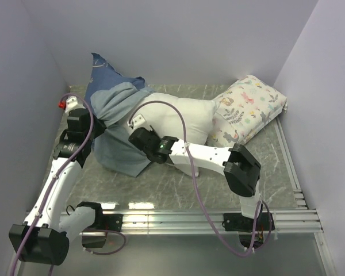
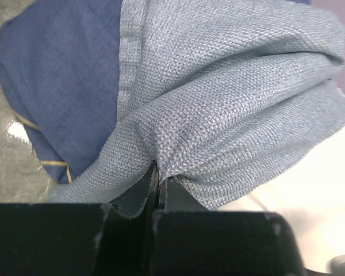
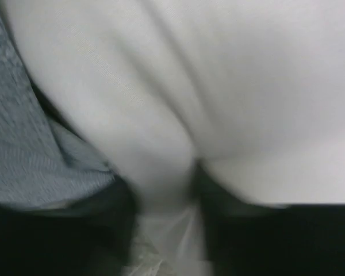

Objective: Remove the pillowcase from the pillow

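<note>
Navy pillowcase (image 1: 112, 112): paler hem bunched at left rear; left tool (image 2: 158, 179) pinches it
White pillow (image 1: 181, 123): right tool (image 3: 167, 192) clamps a fold; right edge touches floral pillow (image 1: 250, 106)
Marble surface (image 1: 178, 185): open strip along front

At 6 o'clock a pale grey-blue fold of the pillowcase (image 2: 230, 103) is being pinched by the left gripper (image 2: 157, 183), jaws pressed together; its navy side is being shown at 10 o'clock, the pillow (image 2: 316, 201) at 4 o'clock
</note>
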